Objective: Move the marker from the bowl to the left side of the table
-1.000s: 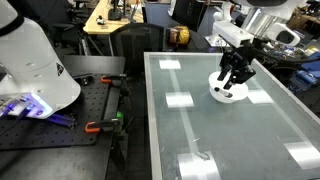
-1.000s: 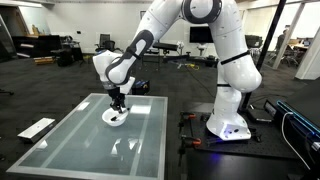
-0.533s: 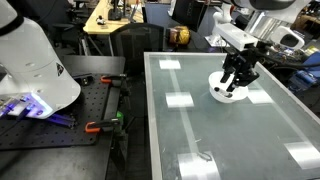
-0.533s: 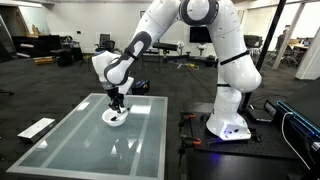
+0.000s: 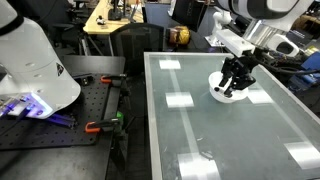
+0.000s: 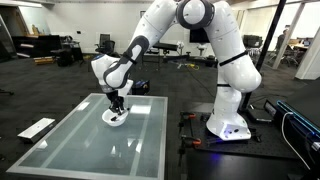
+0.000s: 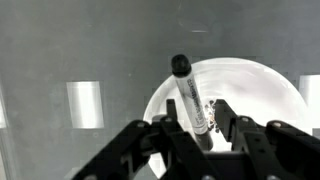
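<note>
Step in hand: grasp under way, lift-out still to come; in the wrist view the end effector point(image 7: 203, 126) has its fingers still open around the marker point(image 7: 187, 90), one on each side of the lower barrel, so I read it as closing but not yet clamped on the marker; the marker is a slim white stick with a round black cap, tilted slightly and pointing away from the fingers; the white bowl point(image 7: 265, 85) lies right behind and below it, so the marker is over the bowl and not carried off yet; whether its lower tip touches the bowl floor is hidden by the fingers; in both exterior views the end effector point(image 5: 234, 82) point(image 6: 118, 103) hangs low over the bowl point(image 5: 218, 97) point(image 6: 110, 120), arm reaching across the glossy tabletop point(image 5: 230, 135); the marker is too small to make out there; a white square patch point(image 7: 85, 103) sits beside the bowl on bare glass; progress judged early, pick not done yet, transport and placing left; next move calls for closing on the marker, then a straight raise to clear the bowl rim without nudging the bowl, then a sideways carry to the robot's left part of the tabletop, lower, release; risk judged: a thin round barrel may pivot in the grip or roll on the smooth glass once let go, so set it down low and flat.
</note>
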`<state>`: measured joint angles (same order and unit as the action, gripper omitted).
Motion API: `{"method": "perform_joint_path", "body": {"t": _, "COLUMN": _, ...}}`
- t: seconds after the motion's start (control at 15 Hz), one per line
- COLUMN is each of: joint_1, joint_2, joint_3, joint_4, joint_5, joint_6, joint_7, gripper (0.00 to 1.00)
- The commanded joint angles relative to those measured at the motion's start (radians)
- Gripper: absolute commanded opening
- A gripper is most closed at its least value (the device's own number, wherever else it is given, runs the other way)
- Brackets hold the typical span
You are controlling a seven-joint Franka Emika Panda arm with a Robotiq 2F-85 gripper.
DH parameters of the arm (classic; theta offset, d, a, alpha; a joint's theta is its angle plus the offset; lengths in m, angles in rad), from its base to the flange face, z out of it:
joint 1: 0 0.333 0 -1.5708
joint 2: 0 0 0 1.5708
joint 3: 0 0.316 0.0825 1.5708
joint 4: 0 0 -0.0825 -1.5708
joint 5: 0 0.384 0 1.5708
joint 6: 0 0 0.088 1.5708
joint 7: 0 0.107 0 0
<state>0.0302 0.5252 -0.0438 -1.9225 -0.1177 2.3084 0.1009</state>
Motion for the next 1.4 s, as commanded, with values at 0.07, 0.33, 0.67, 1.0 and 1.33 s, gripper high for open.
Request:
{"method": "perform_joint_path", "body": {"t": 0.07, "joint_1": -0.002, "joint_2": 0.015, "joint_3": 0.0, "joint_4": 0.03, "joint_5": 0.006, "joint_6": -0.026, "joint_7": -0.007, "gripper": 0.38}}
{"method": "perform_joint_path", "body": {"t": 0.33, "joint_1": 0.0, "joint_2": 0.016, "joint_3": -0.002, "joint_4": 0.036, "joint_5": 0.003, "joint_6": -0.034, "joint_7": -0.003, "gripper": 0.0}}
{"method": "perform_joint_path", "body": {"t": 0.67, "joint_1": 0.007, "joint_2": -0.008, "joint_3": -0.007, "joint_4": 0.03, "joint_5": -0.003, "joint_6": -0.042, "joint_7": 0.012, "gripper": 0.04}}
{"method": "perform_joint_path", "body": {"t": 1.0, "joint_1": 0.008, "joint_2": -0.087, "joint_3": -0.008, "joint_4": -0.008, "joint_5": -0.003, "joint_6": -0.078, "joint_7": 0.016, "gripper": 0.04}}
{"method": "perform_joint_path", "body": {"t": 1.33, "joint_1": 0.024, "joint_2": -0.218, "joint_3": -0.014, "joint_4": -0.068, "joint_5": -0.047, "joint_6": -0.138, "joint_7": 0.044, "gripper": 0.04}}
